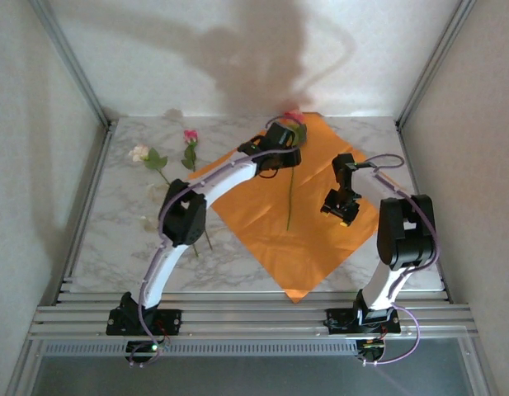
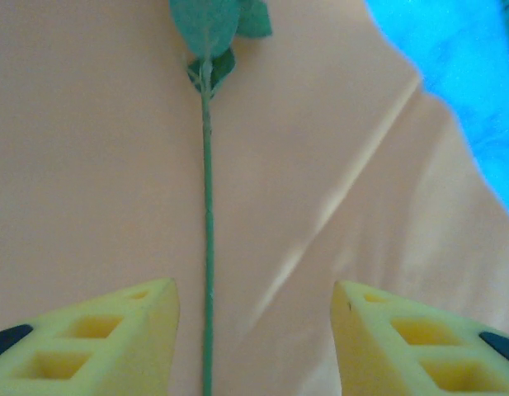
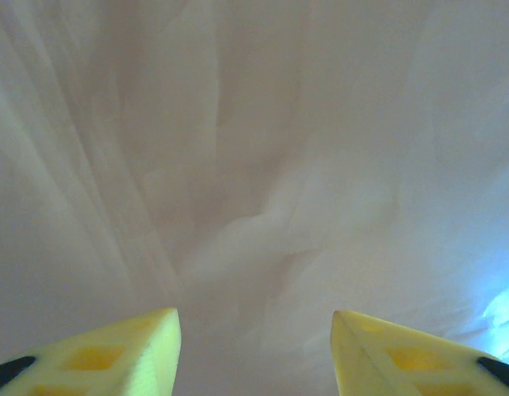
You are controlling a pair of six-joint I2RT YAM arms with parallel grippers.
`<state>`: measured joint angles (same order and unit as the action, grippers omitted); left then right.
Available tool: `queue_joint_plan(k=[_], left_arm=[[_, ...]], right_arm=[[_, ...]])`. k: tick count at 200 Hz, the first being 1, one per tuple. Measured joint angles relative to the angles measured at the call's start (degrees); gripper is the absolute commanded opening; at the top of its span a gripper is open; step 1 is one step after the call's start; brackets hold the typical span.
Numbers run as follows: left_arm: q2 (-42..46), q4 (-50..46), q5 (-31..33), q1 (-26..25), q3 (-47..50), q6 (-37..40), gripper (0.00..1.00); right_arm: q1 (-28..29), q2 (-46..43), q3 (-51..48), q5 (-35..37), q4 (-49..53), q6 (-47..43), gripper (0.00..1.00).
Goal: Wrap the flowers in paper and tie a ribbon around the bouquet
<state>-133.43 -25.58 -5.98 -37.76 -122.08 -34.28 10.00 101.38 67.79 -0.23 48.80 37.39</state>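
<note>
Top external: rose (image 1: 289, 198) lies near-far on paper (image 1: 254, 227), head far.

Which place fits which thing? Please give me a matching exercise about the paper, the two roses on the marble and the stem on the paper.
1 paper
2 cream rose
3 pink rose
4 stem

A between the open fingers of the left gripper
B farthest left on the marble
C orange, spread out at the centre
D between cream rose and paper

Pairs: 1-C, 2-B, 3-D, 4-A
</note>
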Motion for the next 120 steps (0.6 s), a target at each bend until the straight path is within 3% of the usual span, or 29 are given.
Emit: queue_joint_plan(k=[25, 54, 80, 120], left_arm=[[14.99, -0.87, -0.44, 4.61, 11.45, -2.21, 0.48], [28.68, -2.05, 0.13, 16.35, 27.32, -2.69, 0.39], [29.49, -4.46, 2.34, 23.1, 37.97, -0.13, 0.33], [25.38, -7.54, 2.6, 21.11, 46.75, 4.83, 0.39]], right_arm=[[0.0, 0.85, 0.85, 0.17, -0.15, -0.57, 0.51], [0.44, 0.83, 2.05, 0.42, -0.11, -1.01, 0.51], [2.14, 0.83, 3.98, 0.61, 0.07, -2.12, 0.51], [4.2, 0.83, 6.4, 0.59, 0.31, -3.37, 0.51]])
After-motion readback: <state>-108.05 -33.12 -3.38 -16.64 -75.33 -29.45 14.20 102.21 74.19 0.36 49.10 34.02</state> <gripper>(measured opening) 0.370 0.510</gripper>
